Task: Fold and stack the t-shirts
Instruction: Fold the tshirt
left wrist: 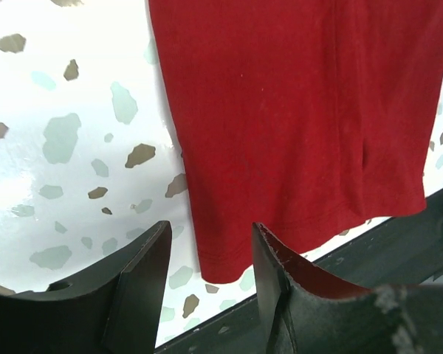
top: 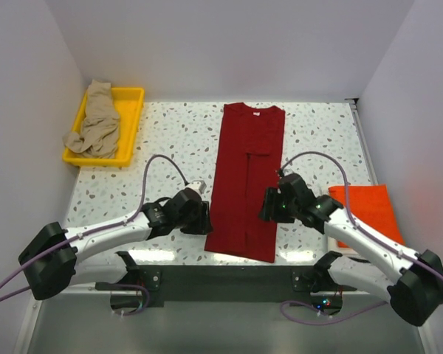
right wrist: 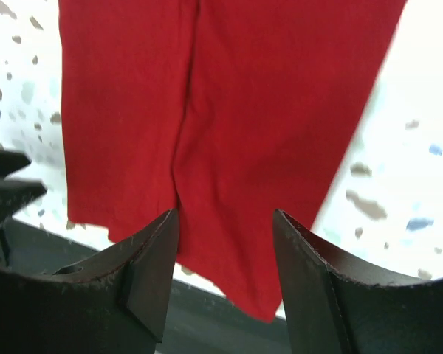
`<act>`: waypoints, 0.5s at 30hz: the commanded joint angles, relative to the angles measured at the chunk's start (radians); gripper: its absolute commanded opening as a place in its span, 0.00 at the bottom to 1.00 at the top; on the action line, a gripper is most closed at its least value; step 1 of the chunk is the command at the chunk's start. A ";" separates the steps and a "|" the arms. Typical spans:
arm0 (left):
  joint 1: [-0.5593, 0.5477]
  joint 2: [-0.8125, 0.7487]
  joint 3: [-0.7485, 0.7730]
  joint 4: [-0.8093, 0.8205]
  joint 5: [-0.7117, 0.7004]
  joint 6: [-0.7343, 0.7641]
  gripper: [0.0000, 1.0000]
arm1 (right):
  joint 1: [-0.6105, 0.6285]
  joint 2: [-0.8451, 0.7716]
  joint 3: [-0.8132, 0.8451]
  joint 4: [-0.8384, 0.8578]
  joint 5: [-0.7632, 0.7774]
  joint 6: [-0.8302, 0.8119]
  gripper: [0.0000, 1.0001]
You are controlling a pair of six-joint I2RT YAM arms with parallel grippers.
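Observation:
A dark red t-shirt [top: 247,177] lies flat in the middle of the table, both sides folded in to a long strip, collar at the far end. Its hem shows in the left wrist view [left wrist: 280,133] and the right wrist view [right wrist: 229,110]. My left gripper [top: 205,220] is open and empty at the strip's near left edge. My right gripper [top: 269,209] is open and empty at its near right edge. A tan-beige t-shirt [top: 96,122] lies crumpled in the yellow tray [top: 129,99]. A bright orange t-shirt [top: 365,210] lies folded at the right edge. No white shirt shows.
The table's near edge and a dark rail [top: 229,276] run just below the shirt's hem. White walls close in the table at the back and sides.

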 commanded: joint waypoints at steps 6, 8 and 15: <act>-0.015 0.082 -0.037 0.092 0.093 0.005 0.52 | 0.058 -0.174 -0.171 -0.043 -0.088 0.188 0.56; -0.017 0.092 -0.040 0.092 0.093 0.008 0.50 | 0.062 -0.183 -0.199 -0.051 -0.100 0.198 0.56; -0.038 0.136 -0.047 0.108 0.096 0.016 0.45 | 0.062 -0.177 -0.259 -0.060 -0.129 0.193 0.56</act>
